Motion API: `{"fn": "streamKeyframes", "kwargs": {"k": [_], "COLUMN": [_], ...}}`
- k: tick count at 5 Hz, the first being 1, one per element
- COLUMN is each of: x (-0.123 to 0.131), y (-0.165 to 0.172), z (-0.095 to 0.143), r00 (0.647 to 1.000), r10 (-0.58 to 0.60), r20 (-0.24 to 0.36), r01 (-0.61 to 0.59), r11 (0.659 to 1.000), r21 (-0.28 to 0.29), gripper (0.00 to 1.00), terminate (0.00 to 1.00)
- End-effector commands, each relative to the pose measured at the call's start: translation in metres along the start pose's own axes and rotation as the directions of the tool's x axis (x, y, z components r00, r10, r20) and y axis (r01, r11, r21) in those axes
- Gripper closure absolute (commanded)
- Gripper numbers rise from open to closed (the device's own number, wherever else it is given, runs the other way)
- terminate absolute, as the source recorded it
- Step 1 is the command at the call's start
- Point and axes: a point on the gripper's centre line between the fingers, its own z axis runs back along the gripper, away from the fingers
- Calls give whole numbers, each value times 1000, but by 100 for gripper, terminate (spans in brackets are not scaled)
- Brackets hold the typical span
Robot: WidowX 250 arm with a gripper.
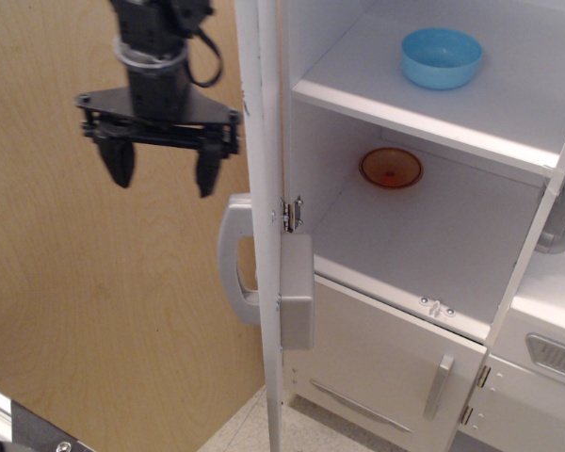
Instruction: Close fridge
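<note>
My gripper [163, 170] hangs wide open and empty left of the fridge [264, 188] door, placed to push it shut.

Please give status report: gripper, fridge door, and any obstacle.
Gripper open, empty, hanging left of the door's outer face. Fridge door wide open, edge-on to camera. Nothing seen between gripper and door.

A pale plywood wall panel [94, 311], grain running in soft swirls, fills the left side of the frame under even indoor light. Below the panel, at bottom centre, a strip of speckled light floor [240, 433]. At bottom left, under the panel, a dark frame edge [24, 428] w/ a metal rail.
</note>
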Motion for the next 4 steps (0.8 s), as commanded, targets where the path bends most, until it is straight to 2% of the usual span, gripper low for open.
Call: {"fn": "streamKeyframes", "kwargs": {"k": [1,2,3,4], "x": [-1,0,13,26], "y": [-33,-49,-60,-72], "z": [5,4,7,8], "r00": [999,999,999,997], "r10": [-38,-48,-25,-22], "r20": [16,19,36,79], "r01": [38,48,25,20], "r11": [999,999,1000,1000], "r21": [-7,0,5,22], "gripper": [0,0,0,0], "terminate": [0,0,0,0]}}
